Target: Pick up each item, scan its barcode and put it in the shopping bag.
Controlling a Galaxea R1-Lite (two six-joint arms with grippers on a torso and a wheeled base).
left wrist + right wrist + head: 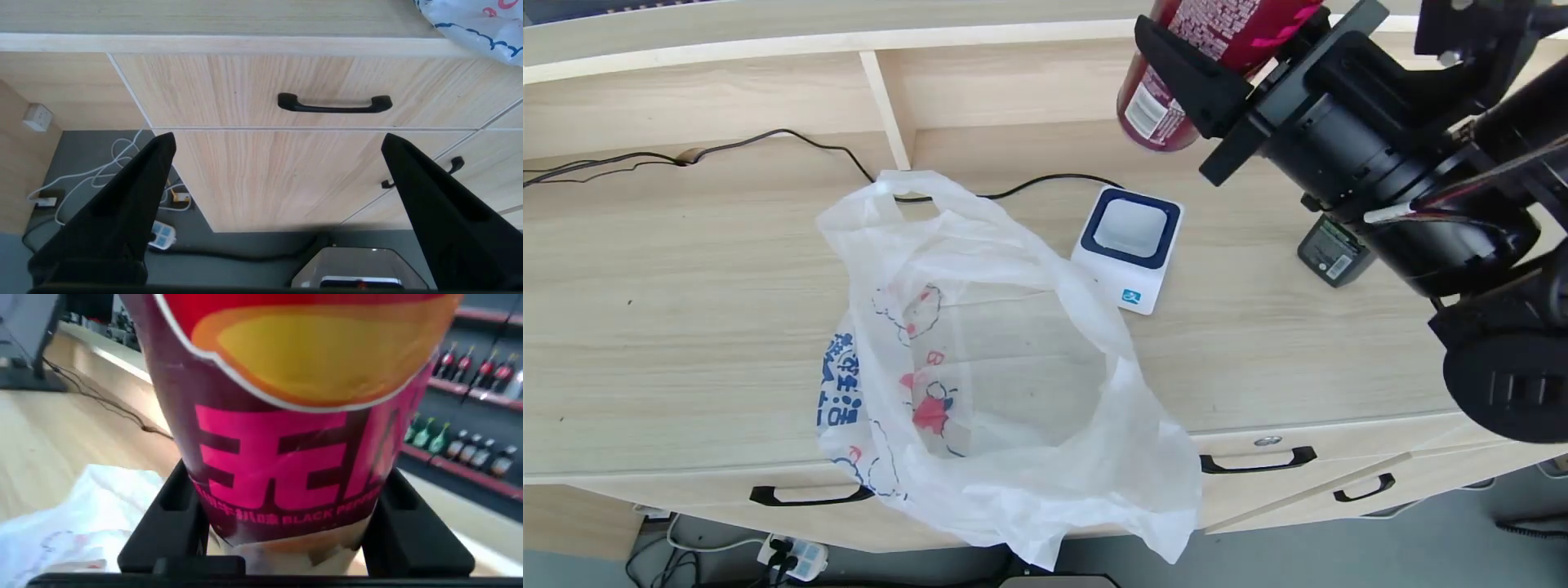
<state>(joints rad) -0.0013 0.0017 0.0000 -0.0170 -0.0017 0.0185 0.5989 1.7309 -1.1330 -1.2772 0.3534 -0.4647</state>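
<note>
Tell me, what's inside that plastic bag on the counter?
No item shows: through the open shopping bag only the wooden counter appears. What its crumpled front folds cover is hidden.

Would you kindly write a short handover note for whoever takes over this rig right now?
Left gripper: open, holding nothing, low in front of the drawer fronts.
Right gripper: shut on the red canister, held high over the back of the counter, beyond the scanner.
Shopping bag: lies open at the counter's front edge; no item visible inside.
Small dark item: on the counter right of the scanner, barcode label up.
Done: canister picked up.
Left: scan and bag the canister, then probably the same for the dark item.
</note>
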